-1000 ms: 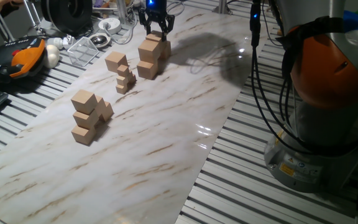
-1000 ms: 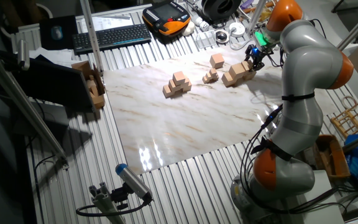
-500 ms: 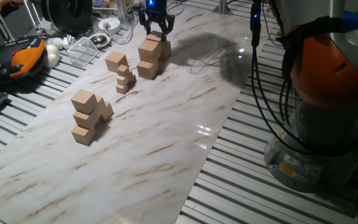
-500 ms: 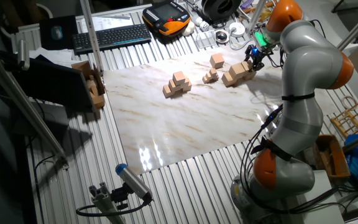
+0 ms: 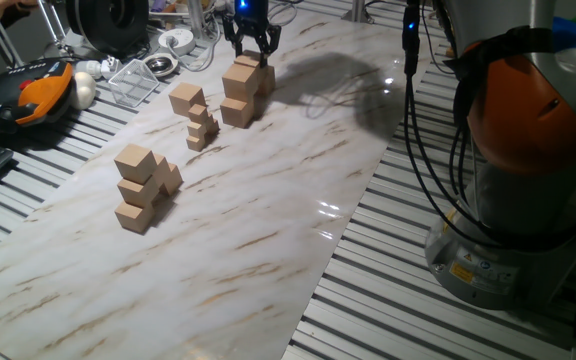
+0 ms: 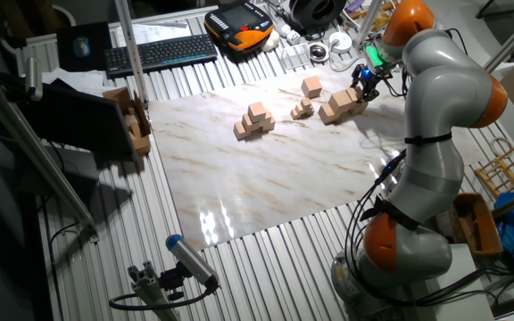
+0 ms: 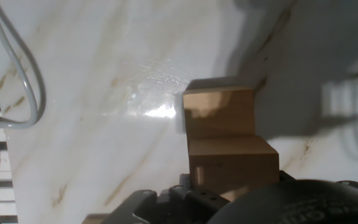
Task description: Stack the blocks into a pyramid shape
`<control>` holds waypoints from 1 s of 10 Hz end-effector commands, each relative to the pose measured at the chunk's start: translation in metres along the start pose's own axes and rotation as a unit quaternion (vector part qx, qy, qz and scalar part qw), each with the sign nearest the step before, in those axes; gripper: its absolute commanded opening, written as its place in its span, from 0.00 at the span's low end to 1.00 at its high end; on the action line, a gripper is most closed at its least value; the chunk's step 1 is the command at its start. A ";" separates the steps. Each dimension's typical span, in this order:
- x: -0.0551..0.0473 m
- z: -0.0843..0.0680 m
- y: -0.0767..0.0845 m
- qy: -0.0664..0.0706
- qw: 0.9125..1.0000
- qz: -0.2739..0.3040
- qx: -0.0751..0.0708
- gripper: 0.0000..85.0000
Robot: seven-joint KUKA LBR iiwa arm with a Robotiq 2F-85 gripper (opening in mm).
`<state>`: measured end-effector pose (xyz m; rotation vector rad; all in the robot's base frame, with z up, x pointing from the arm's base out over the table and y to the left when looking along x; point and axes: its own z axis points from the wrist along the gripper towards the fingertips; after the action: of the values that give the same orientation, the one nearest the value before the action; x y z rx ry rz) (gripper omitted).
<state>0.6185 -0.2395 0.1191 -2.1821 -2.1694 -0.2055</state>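
Holding still over the stepped pile [image 5: 243, 88] since a second ago: the gripper [image 5: 252, 45], fingers closed on a block, grasping it. Just above the pile's top cube [image 7: 232, 163] now. Beside the pile, blocks otherwise unmoved.

I see a marble-patterned board [image 5: 268, 200] lying on a slatted metal table [image 5: 388, 290]. On the board, toward eleven o'clock in one fixed view, a stepped pile of tan blocks [image 5: 243, 90] stands; at ten o'clock a single block [image 5: 184, 98] sits just beside a heap of smaller cubes [image 5: 202, 127]; at nine o'clock another block pile [image 5: 143, 187] rests, well apart from the first
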 end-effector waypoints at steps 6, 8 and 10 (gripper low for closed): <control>0.000 0.000 0.000 0.000 1.000 -0.002 -0.002 0.00; 0.000 0.001 0.000 0.000 1.000 -0.003 -0.002 0.00; 0.001 0.001 0.000 0.002 1.000 -0.003 -0.002 0.00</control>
<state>0.6185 -0.2388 0.1183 -2.1766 -2.1761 -0.2142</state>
